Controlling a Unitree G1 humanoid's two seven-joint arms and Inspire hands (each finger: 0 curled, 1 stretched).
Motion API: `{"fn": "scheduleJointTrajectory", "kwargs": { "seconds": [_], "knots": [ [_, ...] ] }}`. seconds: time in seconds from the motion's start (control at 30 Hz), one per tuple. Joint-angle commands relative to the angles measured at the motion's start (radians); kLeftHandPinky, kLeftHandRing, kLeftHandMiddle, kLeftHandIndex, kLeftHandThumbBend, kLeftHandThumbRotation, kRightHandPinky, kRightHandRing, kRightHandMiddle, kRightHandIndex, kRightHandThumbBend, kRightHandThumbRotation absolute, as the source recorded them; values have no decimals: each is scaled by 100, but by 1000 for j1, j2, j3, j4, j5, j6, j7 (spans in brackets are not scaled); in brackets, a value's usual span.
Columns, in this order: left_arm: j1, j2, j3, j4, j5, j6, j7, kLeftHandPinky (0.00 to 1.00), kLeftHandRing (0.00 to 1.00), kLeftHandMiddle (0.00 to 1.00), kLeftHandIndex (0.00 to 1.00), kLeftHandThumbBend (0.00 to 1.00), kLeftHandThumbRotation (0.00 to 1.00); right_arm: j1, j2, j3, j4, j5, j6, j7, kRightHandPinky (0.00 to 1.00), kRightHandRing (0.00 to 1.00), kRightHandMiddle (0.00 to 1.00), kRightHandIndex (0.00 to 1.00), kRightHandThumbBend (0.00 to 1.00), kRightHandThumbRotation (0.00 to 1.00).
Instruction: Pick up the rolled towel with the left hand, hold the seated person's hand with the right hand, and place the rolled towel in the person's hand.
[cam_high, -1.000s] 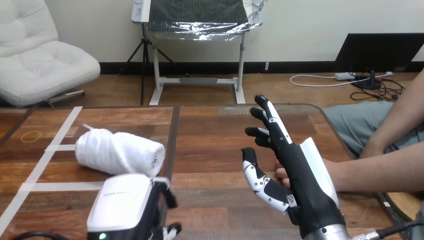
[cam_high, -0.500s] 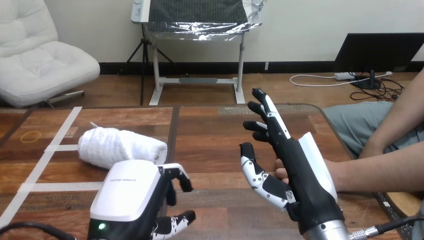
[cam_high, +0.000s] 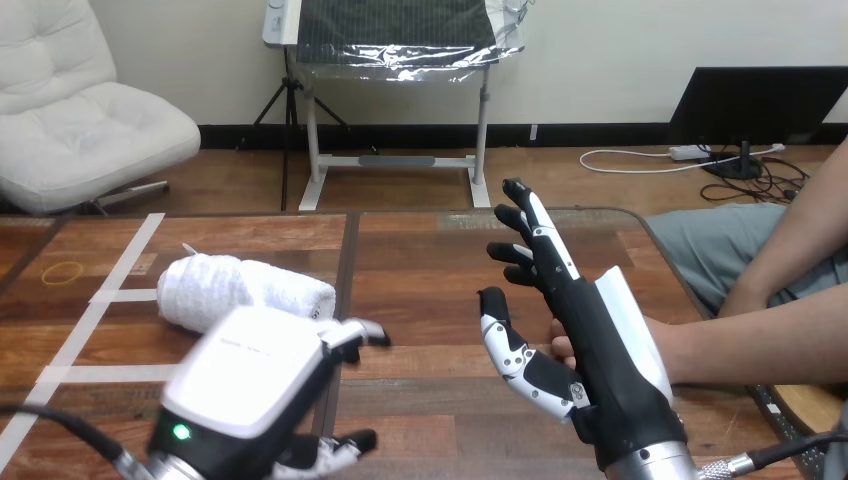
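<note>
Hovering low over the near left of the table (cam_high: 430, 260), my left hand (cam_high: 245, 385) is loosely spread, fingers and thumb apart with nothing between them. The rolled towel (cam_high: 250, 290) lies on its side just beyond it, ungripped; whether the hand touches it I cannot tell. My right hand (cam_high: 600, 350) stands on edge near the table's right, fingers straight and fanned, with the person's hand (cam_high: 561, 349) tucked just behind it. Nothing is curled round that hand.

My worry is the towel: I judge that a grasp landing on its near end alone could roll it away or loosen the roll. On the right, straight fingers may simply push the person's hand aside, leaving no steady palm to receive the towel.
</note>
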Motion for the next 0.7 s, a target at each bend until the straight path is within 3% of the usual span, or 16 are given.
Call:
{"fn": "scheduleJointTrajectory", "kwargs": {
  "seconds": [0.0, 0.2, 0.67],
  "knots": [
    [-83, 37, 74, 12, -22, -28, 1, 98, 95, 95, 96, 61, 32, -59, 6, -6, -1, 5, -18, -4, 84, 87, 95, 100, 0, 0],
    [-107, 61, 114, 27, -23, -51, 2, 99, 97, 97, 98, 66, 31, -59, 6, -4, 2, 1, -16, -4, 84, 87, 96, 100, 0, 0],
    [-167, 105, 178, 52, -43, -49, -100, 100, 98, 97, 98, 77, 22, -59, 9, -1, 10, -6, -11, -8, 96, 95, 99, 100, 0, 0]
  ]
}}
